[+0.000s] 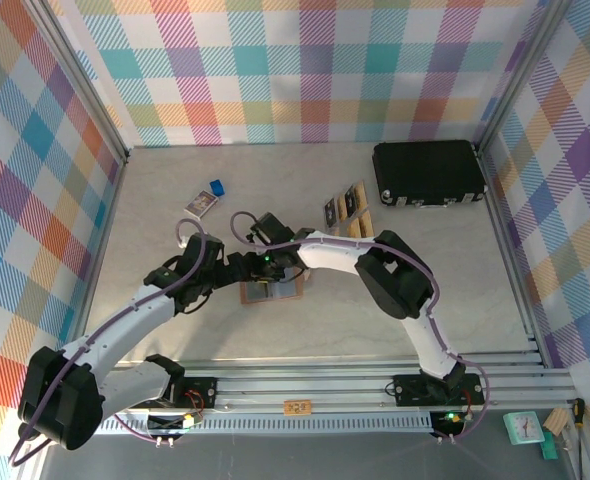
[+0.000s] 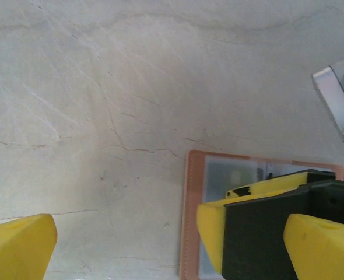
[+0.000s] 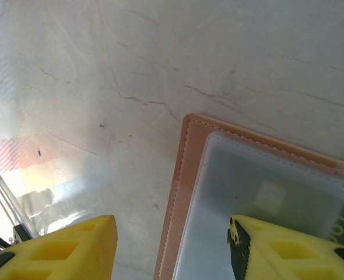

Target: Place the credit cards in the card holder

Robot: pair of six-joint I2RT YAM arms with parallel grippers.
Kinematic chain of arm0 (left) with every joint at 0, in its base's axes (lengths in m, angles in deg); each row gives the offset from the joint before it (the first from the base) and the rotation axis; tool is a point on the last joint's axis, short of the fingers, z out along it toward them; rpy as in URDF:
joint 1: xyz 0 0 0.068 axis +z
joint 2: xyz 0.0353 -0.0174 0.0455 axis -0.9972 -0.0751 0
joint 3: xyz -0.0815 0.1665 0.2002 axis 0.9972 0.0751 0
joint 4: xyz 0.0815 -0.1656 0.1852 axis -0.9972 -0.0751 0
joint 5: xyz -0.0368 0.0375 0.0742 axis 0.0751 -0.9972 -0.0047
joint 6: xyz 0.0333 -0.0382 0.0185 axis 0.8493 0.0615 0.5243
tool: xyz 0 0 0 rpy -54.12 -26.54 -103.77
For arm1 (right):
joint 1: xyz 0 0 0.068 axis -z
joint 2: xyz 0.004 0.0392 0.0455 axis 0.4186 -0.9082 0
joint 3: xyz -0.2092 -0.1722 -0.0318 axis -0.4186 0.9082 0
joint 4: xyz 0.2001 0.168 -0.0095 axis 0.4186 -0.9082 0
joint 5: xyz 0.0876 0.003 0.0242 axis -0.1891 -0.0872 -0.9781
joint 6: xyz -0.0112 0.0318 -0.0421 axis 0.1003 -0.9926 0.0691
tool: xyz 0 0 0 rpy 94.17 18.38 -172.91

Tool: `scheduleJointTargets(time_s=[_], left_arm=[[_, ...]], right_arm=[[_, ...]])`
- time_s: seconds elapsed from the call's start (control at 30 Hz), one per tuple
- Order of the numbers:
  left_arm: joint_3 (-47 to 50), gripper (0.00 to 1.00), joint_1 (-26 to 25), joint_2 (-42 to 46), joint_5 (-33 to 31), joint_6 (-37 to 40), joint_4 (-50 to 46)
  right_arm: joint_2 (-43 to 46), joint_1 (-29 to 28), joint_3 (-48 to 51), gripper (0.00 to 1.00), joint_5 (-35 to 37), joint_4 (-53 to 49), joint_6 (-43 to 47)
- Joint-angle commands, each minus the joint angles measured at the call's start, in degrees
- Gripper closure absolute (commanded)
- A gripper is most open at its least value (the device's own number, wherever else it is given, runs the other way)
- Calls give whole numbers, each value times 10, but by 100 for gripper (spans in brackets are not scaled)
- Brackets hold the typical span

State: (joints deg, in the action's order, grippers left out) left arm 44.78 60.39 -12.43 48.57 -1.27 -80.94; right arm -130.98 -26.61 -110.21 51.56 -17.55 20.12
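Left claw (image 2: 169,233), spread wide and empty, hangs at the edge of the open tan leather card holder (image 3: 189,151); right claw (image 3: 169,233), released, hangs above it.

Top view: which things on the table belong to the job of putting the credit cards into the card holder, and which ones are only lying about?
Part of the job:
- credit cards, lying in a group near the far side
- card holder, lying open under the two arms

Just lying about:
- black case, far right corner
- small printed box
- little blue thing beside that box
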Motion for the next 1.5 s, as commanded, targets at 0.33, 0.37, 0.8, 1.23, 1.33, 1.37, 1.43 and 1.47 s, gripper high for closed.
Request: scheduleJointTargets(time_s=[0.33, 0.37, 0.8, 1.23, 1.33, 1.37, 1.43, 1.47], left_arm=[[2, 0, 5, -21, 22, 22, 6], [1, 0, 5, -27, 23, 25, 6], [-1, 0, 5, -80, 35, 35, 37], [-6, 0, 5, -122, 43, 34, 58], [-3, 0, 5, -123, 43, 35, 59], [-3, 0, 5, -123, 43, 35, 61], [-1, 0, 5, -125, 43, 34, 61], [-1, 0, 5, -126, 44, 34, 62]], right_arm=[[122, 31, 12, 45, 54, -105, 79], [133, 38, 11, 45, 70, -125, 90], [150, 120, -45, 49, 339, -346, 235], [84, 131, -68, 61, 442, -386, 259], [73, 134, -73, 61, 446, -386, 259], [70, 135, -74, 61, 445, -385, 259], [64, 136, -75, 62, 443, -385, 258], [61, 138, -75, 62, 441, -384, 257]])
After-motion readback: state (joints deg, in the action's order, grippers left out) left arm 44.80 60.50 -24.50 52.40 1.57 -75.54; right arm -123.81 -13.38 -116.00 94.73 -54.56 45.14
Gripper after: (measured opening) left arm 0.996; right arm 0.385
